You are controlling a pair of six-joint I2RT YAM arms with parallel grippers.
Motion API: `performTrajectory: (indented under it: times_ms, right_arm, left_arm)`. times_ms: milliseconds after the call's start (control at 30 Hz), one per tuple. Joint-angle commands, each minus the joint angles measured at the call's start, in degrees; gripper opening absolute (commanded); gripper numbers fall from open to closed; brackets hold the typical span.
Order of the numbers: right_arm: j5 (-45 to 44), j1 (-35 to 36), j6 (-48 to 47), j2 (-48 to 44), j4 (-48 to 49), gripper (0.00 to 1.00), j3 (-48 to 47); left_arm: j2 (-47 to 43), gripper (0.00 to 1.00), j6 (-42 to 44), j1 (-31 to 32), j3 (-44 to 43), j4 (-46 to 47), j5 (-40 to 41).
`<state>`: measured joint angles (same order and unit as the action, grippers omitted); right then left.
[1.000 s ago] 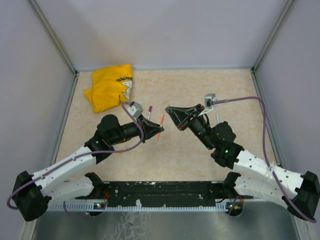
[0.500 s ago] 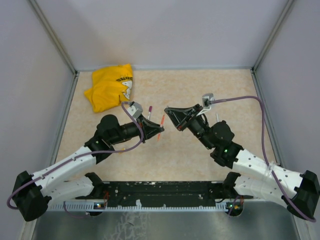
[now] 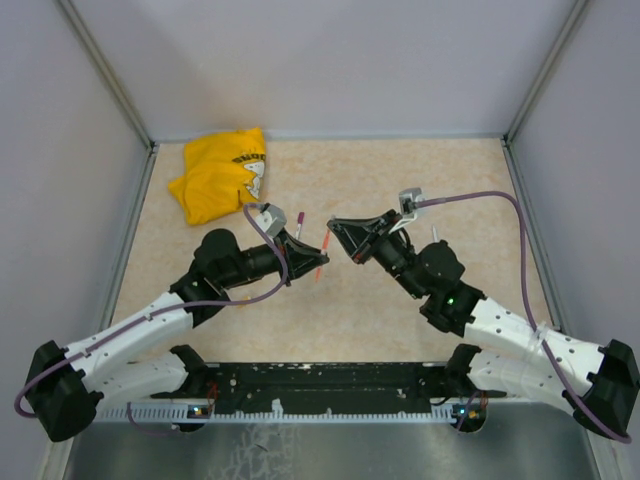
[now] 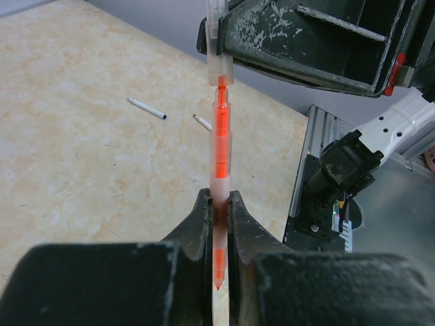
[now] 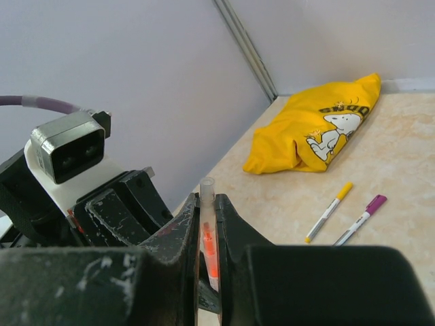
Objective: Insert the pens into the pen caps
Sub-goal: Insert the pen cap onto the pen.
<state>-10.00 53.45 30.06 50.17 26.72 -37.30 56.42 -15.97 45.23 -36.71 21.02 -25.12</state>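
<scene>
Pen and cap meet in mid-air over the middle of the table [image 3: 400, 180]. The left gripper [image 4: 219, 204] is clenched on the lower barrel of the orange-red pen [image 4: 221, 142], holding it upright in the left wrist view. The right gripper [image 5: 206, 207] is clamped on a clear cap [image 4: 219, 64] directly in line with it. The pen's tip sits at the cap's mouth; how far it has gone in cannot be told.

A yellow-capped pen [image 5: 328, 212] and a purple-capped pen [image 5: 360, 221] lie side by side on the table, just near of a crumpled yellow cloth [image 5: 319, 129] with a cartoon dog print at the far left. On the right side of the table lie a white pen with a dark tip [image 4: 146, 109] and, near it, a shorter white piece [image 4: 202, 122] too small to identify.
</scene>
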Motion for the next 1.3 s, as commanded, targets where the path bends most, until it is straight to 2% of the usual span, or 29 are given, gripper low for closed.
performTrajectory:
  times_ms: [0, 1067, 1267]
  right_arm:
    - [0.27, -0.34, -0.65, 0.01, 1.47, 0.00, -2.91]
    - [5.67, -0.34, -2.94, 1.60, -1.79, 0.00, 0.12]
    - [8.82, -0.36, -4.06, 3.12, -2.72, 0.05, -0.54]
  left_arm:
    - [0.31, 0.00, 0.85, -0.23, -1.91, 2.50, -1.09]
    - [-0.09, 0.00, -0.66, -0.23, -4.66, 5.66, 4.16]
    - [0.36, 0.00, -0.82, -0.23, -5.37, 5.88, 4.12]
